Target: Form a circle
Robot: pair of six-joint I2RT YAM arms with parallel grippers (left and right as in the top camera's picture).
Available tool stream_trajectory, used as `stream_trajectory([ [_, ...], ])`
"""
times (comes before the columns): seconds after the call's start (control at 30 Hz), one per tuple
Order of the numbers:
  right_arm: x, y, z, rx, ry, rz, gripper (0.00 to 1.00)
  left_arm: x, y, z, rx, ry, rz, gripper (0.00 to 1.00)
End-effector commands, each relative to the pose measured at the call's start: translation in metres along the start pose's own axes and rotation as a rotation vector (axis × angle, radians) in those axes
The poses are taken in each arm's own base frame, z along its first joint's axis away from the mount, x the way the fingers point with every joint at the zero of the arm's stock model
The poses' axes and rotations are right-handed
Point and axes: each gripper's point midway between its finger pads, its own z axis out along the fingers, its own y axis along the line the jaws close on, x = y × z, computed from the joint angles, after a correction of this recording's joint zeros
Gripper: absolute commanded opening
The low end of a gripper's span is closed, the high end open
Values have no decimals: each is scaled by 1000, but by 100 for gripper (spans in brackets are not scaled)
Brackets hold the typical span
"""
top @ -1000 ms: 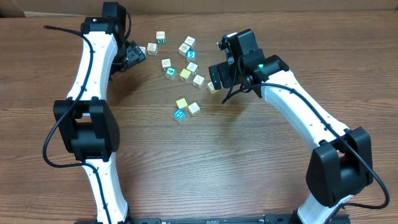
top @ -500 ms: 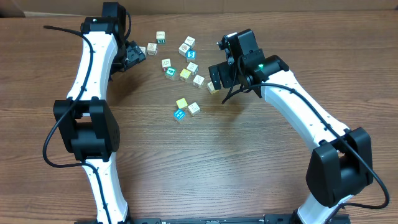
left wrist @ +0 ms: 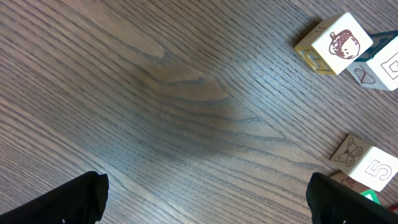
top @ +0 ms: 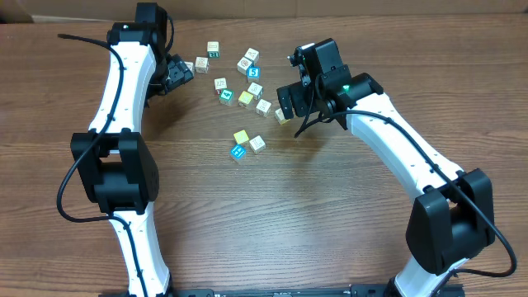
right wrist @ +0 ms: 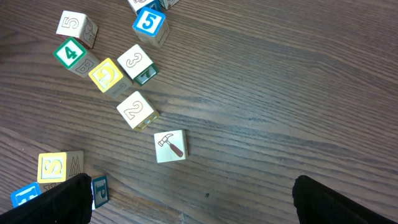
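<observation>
No circle shows; its pieces, several small printed cubes [top: 246, 98], lie loosely scattered on the wooden table between the arms. My left gripper [top: 176, 74] hangs open at the scatter's left edge, with bare wood between its fingers [left wrist: 74, 199]. An acorn cube [left wrist: 336, 43] and a cube marked 5 [left wrist: 368, 167] lie to its right. My right gripper [top: 289, 102] is open at the scatter's right side, holding nothing. A hammer cube [right wrist: 171, 146] lies just ahead of its fingers [right wrist: 339, 202]. A cube marked 2 [right wrist: 137, 110] and a yellow cube [right wrist: 107, 76] lie farther off.
A group of three cubes [top: 241, 137] sits apart, nearer the front than the main scatter. A teal P cube [right wrist: 99, 190] lies on the table, clear of the right gripper's left finger. The table's far edge [top: 396, 11] runs along the top.
</observation>
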Motion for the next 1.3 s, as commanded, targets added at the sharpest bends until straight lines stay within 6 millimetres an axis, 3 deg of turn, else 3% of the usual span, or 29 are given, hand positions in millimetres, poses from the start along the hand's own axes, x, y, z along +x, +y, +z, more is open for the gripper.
stream_trajectory([
  [0.0,-13,-1,-12,6,-43,4,100,-6,0,-9,8,-25,-4,99],
  [0.4,-13,-1,-12,6,-43,4,100,-6,0,-9,8,-25,-4,100],
  [0.6,-43,1,-15,-3,-165,6,100,-6,0,-9,8,-25,-4,99],
  [1.07,-47,5,-16,-28,-180,18,100,-6,0,-9,8,-25,-4,100],
  [1.17,-49,12,-27,-70,-188,57,100,-6,0,-9,8,-25,-4,100],
  [1.27,-65,19,-58,-118,-237,90,84,-6,0,-9,8,-25,-4,99],
])
